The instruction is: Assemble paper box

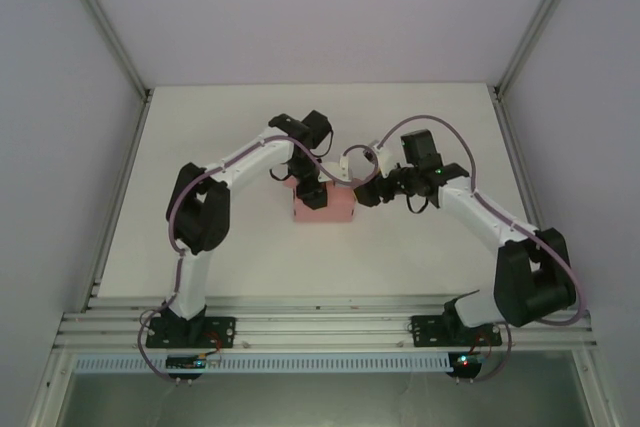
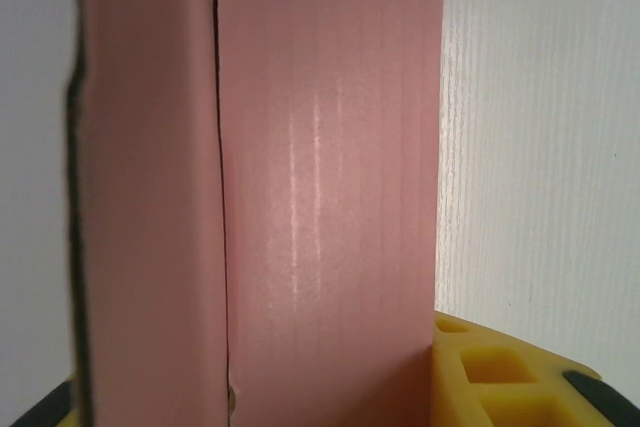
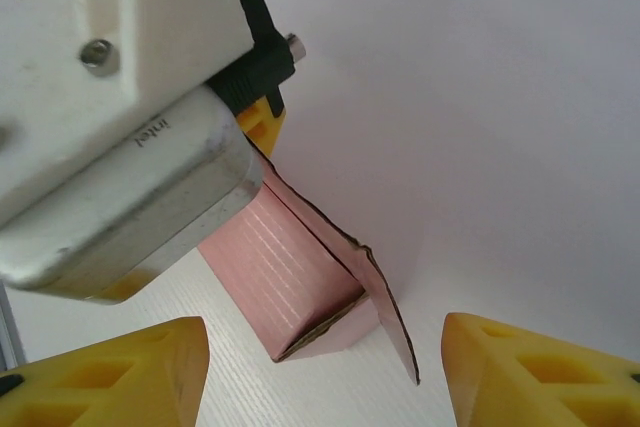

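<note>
Both reach inward, elbows out: L gripper point(image 1: 312, 190) points down clamping paper box point(image 1: 328, 211), R gripper point(image 1: 366, 193) open beside it.

Pink paper box point(image 3: 290, 277) (white table point(image 1: 236, 251))

White enclosed cell from above

A white worktop point(image 1: 240, 257) sits between plain pale walls point(image 1: 320, 7) at left, right and back. Silver metal posts point(image 1: 105, 22) run up the corners. A ribbed aluminium rail point(image 1: 320, 327) crosses the near edge. Light is soft and even.
</note>
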### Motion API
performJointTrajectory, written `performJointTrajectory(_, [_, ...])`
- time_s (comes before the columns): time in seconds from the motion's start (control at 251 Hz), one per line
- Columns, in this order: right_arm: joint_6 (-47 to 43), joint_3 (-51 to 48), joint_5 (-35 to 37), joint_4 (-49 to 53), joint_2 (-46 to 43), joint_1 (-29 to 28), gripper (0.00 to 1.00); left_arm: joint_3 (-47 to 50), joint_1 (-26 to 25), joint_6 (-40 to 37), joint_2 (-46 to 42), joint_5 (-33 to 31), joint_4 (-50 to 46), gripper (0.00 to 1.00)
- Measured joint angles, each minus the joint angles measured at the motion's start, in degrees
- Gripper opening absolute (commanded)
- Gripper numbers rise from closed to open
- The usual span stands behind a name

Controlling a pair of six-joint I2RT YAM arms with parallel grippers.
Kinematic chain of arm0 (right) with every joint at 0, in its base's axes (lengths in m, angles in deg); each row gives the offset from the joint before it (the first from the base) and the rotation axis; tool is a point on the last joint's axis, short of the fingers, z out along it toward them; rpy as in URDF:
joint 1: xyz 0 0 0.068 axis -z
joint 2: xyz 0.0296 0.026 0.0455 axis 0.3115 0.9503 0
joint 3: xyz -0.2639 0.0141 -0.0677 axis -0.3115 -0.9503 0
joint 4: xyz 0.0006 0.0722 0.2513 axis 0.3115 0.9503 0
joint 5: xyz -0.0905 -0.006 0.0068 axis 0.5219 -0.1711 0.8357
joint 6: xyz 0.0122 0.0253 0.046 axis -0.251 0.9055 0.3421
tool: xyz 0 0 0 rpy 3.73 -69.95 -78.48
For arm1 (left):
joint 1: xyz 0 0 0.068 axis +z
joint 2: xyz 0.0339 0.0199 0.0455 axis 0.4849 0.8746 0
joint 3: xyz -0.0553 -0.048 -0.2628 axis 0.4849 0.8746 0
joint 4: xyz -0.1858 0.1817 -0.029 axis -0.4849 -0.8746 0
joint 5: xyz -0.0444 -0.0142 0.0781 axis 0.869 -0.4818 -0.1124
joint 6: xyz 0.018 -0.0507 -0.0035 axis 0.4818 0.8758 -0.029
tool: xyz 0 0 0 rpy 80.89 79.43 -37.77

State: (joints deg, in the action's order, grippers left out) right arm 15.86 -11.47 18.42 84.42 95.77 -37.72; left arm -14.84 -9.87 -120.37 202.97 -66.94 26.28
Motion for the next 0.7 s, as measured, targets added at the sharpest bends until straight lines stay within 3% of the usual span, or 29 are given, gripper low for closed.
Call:
performJointTrajectory(0.176, [-1.7, 0.13, 0.0, -0.39, 1.97, 0.11, 0.62, 0.0, 0.0, 0.0, 0.0, 0.11, 0.0, 0.31])
performJointTrajectory(0.359, [-3.56, 0.46, -0.2, -1.62, 4.35, 0.2, 0.65, 0.0, 0.0, 0.04, 0.0, 0.11, 0.02, 0.3])
performJointTrajectory(0.459, [-4.7, 0.79, -0.63, -1.75, 5.86, 0.2, 0.55, 0.0, 0.0, 0.22, 0.0, 0.09, 0.02, 0.31])
performJointTrajectory(0.607, [-7.04, 2.32, -1.6, -1.05, 7.3, 0.2, 0.28, 0.02, 0.0, 0.39, 0.0, 0.09, 0.04, 0.31])
performJointTrajectory(0.698, [-7.8, 3.48, -2.32, -0.09, 7.56, 0.2, 0.19, 0.0, 0.0, 0.42, 0.0, 0.07, 0.07, 0.31])
